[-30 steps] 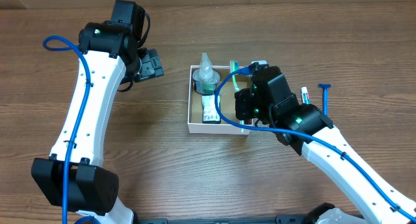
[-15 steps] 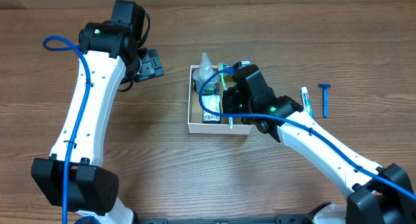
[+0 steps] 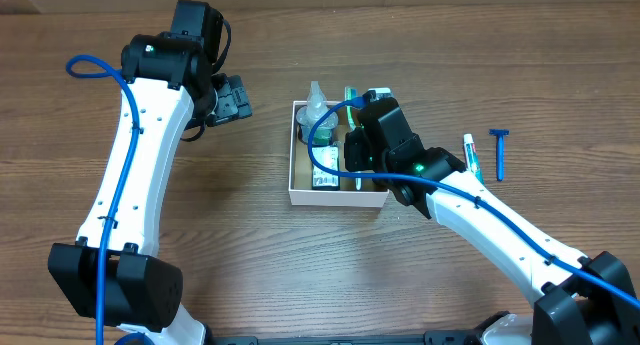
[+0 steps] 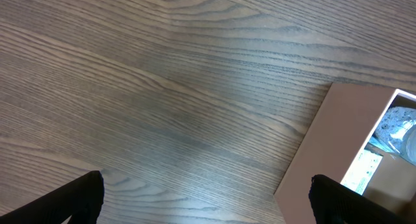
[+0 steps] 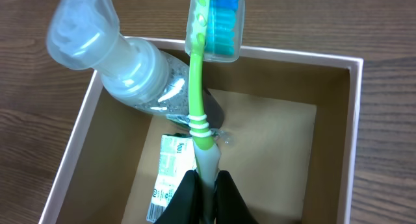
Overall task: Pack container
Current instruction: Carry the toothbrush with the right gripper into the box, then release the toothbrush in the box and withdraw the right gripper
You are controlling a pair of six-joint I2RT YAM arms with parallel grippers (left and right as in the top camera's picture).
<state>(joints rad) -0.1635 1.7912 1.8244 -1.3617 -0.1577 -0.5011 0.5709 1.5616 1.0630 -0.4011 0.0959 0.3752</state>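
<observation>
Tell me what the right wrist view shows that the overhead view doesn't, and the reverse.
Right wrist only: the right pincer shut on the green toothbrush handle, and the clear cap over its bristles. Overhead only: the left pincer off to the side, a blue razor and a small tube outside the container. Both: the container with the bottle inside.

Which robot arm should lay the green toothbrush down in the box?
The right one. The right end effector is shut on the green plastic toothbrush, right over the square white cardboard box. The left end effector is open, holds nothing and sits away from the box.
</observation>
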